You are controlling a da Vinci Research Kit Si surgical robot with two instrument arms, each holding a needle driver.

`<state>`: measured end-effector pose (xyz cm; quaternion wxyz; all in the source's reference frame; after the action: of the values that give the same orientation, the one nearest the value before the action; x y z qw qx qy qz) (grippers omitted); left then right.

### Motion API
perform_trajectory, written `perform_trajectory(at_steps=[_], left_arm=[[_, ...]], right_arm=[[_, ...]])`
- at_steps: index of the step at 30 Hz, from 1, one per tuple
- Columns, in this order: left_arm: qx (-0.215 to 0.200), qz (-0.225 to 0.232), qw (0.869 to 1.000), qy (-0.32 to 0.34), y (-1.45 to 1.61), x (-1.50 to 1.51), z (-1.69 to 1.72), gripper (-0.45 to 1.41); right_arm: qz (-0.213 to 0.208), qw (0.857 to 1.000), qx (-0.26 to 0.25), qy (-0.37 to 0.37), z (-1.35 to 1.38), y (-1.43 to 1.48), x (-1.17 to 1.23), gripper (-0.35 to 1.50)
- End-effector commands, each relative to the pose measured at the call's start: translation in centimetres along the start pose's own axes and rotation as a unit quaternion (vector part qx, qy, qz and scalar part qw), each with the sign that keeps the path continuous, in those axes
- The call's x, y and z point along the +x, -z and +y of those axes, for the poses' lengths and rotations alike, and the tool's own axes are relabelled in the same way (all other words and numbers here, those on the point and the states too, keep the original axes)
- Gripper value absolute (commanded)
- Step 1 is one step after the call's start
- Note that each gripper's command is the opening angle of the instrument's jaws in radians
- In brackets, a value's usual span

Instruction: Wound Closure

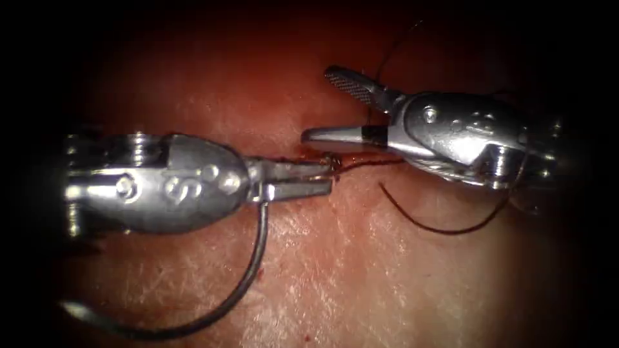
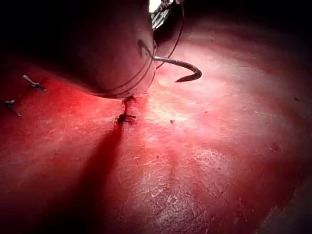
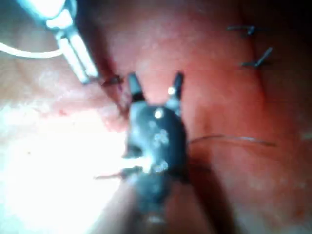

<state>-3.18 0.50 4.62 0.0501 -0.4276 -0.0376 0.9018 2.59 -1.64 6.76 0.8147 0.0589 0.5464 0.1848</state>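
Left hand (image 1: 322, 179) clamps the needle (image 1: 255, 270) off the tissue (image 1: 361, 270); right hand (image 1: 322, 106) apart, empty

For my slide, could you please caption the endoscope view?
Left tool grips dark thread at the cut; curved steel needle is clamped at the base of the same tool's jaws; right tool open.

From the endoscope you see a bright light shining in the middle, on the tissue (image 1: 335, 270). It fades away to deep black all around the edges, like looking down a dark tube. From the left wrist, the light makes a shiny bright patch with a long dark shadow running across it, and the far parts sink into black. From the right wrist, the light is so strong on one side that it glows almost white, and it gets dimmer toward the other side.
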Motion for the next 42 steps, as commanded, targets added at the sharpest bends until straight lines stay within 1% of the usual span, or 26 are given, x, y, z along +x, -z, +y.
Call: perform_trajectory(at_steps=[1,6,13,17,21,22,23,27,28,32,35,36,37,39,41,42], left_arm=[[0.005,-0.002,1.0,0.003,0.01,-0.04,-0.05,-0.45],[0.008,-0.007,1.0,0.007,0.12,-0.11,-0.24,-0.45],[0.015,-0.009,1.0,0.009,-0.01,-0.19,-0.42,-0.45],[0.018,-0.012,1.0,0.005,0.03,-0.28,-0.36,-0.45],[0.015,-0.017,1.0,-0.001,0.07,-0.39,-0.23,-0.45],[0.015,-0.017,1.0,-0.001,0.07,-0.39,-0.23,-0.45],[0.014,-0.022,1.0,-0.005,0.07,-0.46,-0.15,-0.45],[0.012,-0.033,0.999,-0.013,0.06,-0.59,0.01,-0.45],[0.009,-0.035,0.999,-0.01,0.04,-0.64,0.07,-0.45],[0.007,-0.033,0.999,-0.007,0.05,-0.65,0.09,-0.45],[0.006,-0.032,0.999,-0.006,0.03,-0.61,0.11,-0.45],[0.006,-0.032,0.999,-0.006,0.03,-0.61,0.11,-0.45],[0.003,-0.031,1.0,-0.006,0.0,-0.58,0.14,-0.45],[0.0,-0.031,0.999,-0.005,-0.04,-0.55,0.17,-0.45],[0.0,-0.031,1.0,-0.006,-0.07,-0.58,0.12,-0.45],[-0.001,-0.03,1.0,-0.007,-0.05,-0.66,0.02,-0.45]], right_arm=[[0.002,1.0,0.009,0.001,-0.07,-0.09,-0.07,1.21],[0.001,1.0,0.027,0.004,-0.15,-0.1,-0.1,1.2],[-0.01,0.999,0.05,0.012,-0.28,-0.1,-0.21,1.16],[-0.007,0.998,0.053,0.013,-0.23,0.0,-0.25,1.14],[0.028,0.998,0.047,0.014,-0.06,0.23,-0.26,1.13],[0.028,0.998,0.047,0.014,-0.06,0.23,-0.26,1.13],[0.048,0.998,0.046,-0.002,0.0,0.32,-0.25,1.13],[0.081,0.995,0.04,-0.038,0.07,0.43,-0.2,1.11],[0.085,0.995,0.029,-0.045,0.09,0.43,-0.18,1.11],[0.079,0.996,0.019,-0.046,0.08,0.41,-0.19,1.08],[0.065,0.997,-0.01,-0.049,0.09,0.36,-0.18,1.08],[0.065,0.997,-0.01,-0.049,0.09,0.36,-0.18,1.08],[0.063,0.996,-0.026,-0.05,0.1,0.32,-0.18,1.08],[0.066,0.996,-0.034,-0.055,0.1,0.29,-0.17,1.08],[0.074,0.995,-0.018,-0.068,0.09,0.31,-0.17,1.08],[0.08,0.995,-0.002,-0.067,0.08,0.37,-0.17,1.06]])
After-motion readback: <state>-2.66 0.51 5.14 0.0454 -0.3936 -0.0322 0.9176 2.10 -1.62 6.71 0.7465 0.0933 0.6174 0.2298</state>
